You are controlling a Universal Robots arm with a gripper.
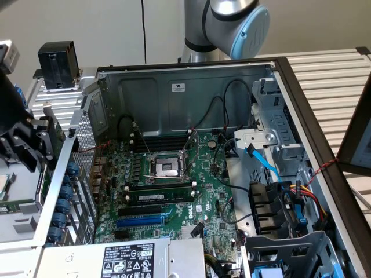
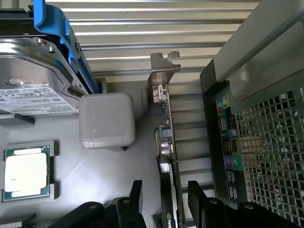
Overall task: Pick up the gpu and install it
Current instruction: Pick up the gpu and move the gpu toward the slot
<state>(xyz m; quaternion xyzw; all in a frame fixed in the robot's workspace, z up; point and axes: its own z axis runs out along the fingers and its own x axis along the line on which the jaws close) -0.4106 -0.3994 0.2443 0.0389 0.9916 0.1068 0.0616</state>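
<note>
The jaws stand apart, straddling the on-edge gpu, seemingly without touching it.

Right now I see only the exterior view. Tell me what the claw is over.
Observer: The black claw stands over the gpu, a thin green card on edge with a silver metal bracket.
Operator: Report the jaws.
Observer: Open, one finger to each side of the card.
Operator: Name what lies beside it.
Observer: A grey rounded plastic block, then a square silver processor chip in a tray.
</note>
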